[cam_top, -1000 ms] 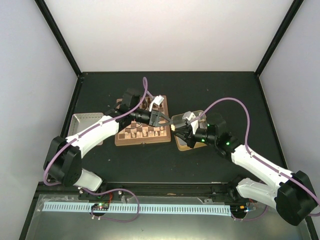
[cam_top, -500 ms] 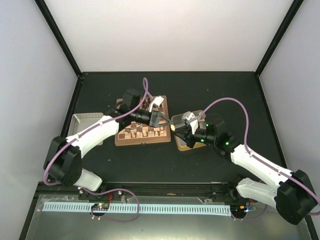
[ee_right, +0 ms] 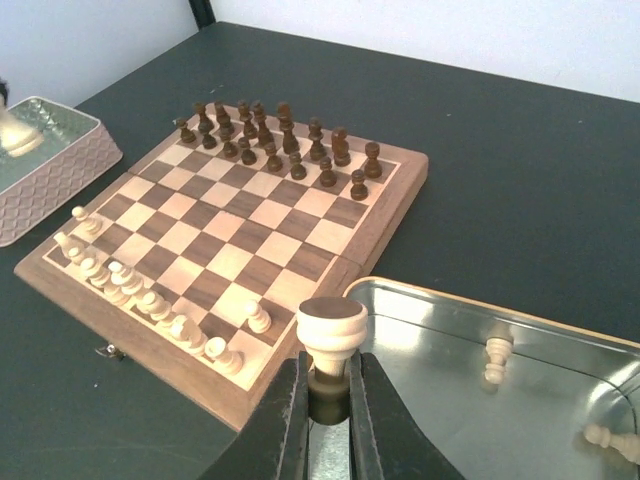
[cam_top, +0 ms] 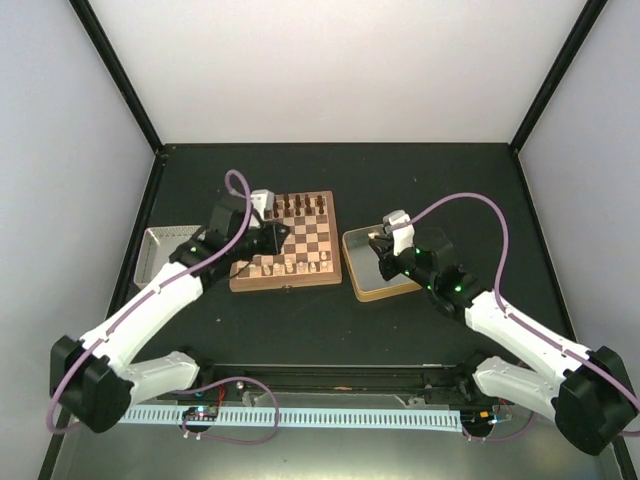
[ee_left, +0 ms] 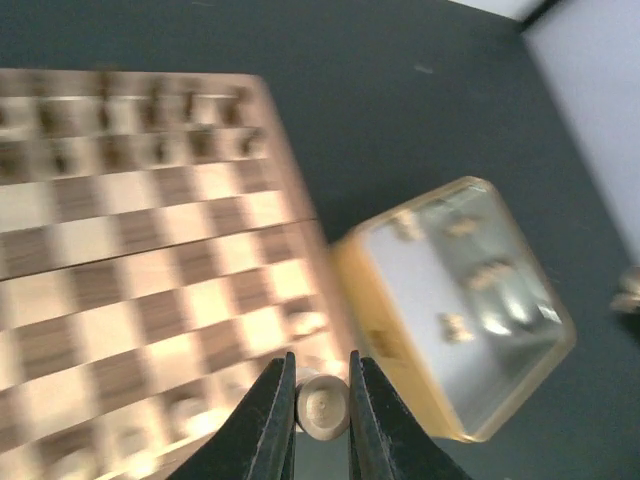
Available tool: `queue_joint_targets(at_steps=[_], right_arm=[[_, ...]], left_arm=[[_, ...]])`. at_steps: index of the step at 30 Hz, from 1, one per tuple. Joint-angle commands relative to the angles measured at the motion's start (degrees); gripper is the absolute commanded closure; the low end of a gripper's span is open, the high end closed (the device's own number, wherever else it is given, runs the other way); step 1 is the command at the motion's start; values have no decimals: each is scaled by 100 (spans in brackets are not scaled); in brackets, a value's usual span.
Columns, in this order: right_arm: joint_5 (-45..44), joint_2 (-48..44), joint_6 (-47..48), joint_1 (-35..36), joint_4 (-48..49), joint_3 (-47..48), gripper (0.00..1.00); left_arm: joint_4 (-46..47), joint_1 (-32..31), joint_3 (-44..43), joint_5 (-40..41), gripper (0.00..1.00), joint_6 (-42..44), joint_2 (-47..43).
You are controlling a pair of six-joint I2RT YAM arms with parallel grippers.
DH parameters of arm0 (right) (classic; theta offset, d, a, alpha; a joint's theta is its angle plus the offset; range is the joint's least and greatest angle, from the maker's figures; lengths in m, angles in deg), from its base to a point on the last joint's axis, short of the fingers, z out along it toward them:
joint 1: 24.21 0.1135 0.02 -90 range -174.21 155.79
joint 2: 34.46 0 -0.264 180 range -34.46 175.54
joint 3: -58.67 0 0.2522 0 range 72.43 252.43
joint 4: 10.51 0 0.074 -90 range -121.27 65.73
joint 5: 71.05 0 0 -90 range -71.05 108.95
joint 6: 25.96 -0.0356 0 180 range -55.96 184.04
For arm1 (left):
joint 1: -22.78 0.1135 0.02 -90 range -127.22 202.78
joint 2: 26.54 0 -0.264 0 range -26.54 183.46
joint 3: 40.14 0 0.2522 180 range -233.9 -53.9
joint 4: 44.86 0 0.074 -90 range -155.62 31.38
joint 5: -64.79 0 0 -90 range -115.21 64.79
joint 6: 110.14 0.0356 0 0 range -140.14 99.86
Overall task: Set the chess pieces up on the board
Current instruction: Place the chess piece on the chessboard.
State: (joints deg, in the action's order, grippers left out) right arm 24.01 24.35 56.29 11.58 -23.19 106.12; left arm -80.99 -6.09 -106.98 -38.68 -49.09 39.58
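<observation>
R wrist view, closest thing first: the right gripper point(ee_right: 328, 395) has its 2 fingers squeezed on a pale piece point(ee_right: 333, 322), w/ the piece's round end on top. Right behind that is the gold-rimmed tin point(ee_right: 450, 300). 2 loose pale men point(ee_right: 495, 360) are in it, both lying down, one by the right edge. Just beside the tin, on its left in this view, is the board point(ee_right: 250, 235). A line of pale chessmen point(ee_right: 140, 290) stands along the board's close edge, & a couple of little ones stand a row ahead of it. At the far edge stand the dark chessmen point(ee_right: 280, 135), 2 rows deep. Far left is a side tin point(ee_right: 60, 175) w/ bumpy pale walls; the left gripper's pale piece is in front of it, blurry.

L wrist view: the left gripper point(ee_left: 322, 410) is pinched tight on a second pale piece point(ee_left: 322, 403), seen end-on as a small round disc betw. the 2 dark fingers. Behind it in the view is the board's edge, blurry, w/ small pale men near the corner. Past that is the gold-rimmed tin, w/ a few pale men on its shiny floor.

Top view: the L one hangs over the left part of the board, the R one over the far-left part of the gold-rimmed tin. Board & tin sit near each other; the side tin is off to the left. All rest on the dark table point(cam_top: 450, 190).
</observation>
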Motion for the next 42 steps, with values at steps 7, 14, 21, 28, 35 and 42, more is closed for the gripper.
queue_joint_targets(at_steps=[7, 14, 21, 28, 35, 42], right_arm=[[-265, -107, -112, 1, 207, -51, 92], [-207, -100, -123, 4, 225, -56, 92], [-253, -129, -102, 4, 217, -80, 92], [-274, -142, -70, 6, 175, -56, 92], [-242, -129, -67, 5, 60, 52, 92], [-225, -121, -67, 2, 70, 50, 92]], left_arm=[[-490, 214, 1892, 3701, 98, -1234, -1606], [41, 566, 2543, 3352, 98, -1441, -1699], [727, 955, 2703, 2655, 99, -1322, -1010], [836, 1067, 2646, 2259, 98, -1256, -629], [909, 1071, 2672, 2289, 98, -1149, -343], [1067, 1067, 2689, 2297, 96, -1097, -199]])
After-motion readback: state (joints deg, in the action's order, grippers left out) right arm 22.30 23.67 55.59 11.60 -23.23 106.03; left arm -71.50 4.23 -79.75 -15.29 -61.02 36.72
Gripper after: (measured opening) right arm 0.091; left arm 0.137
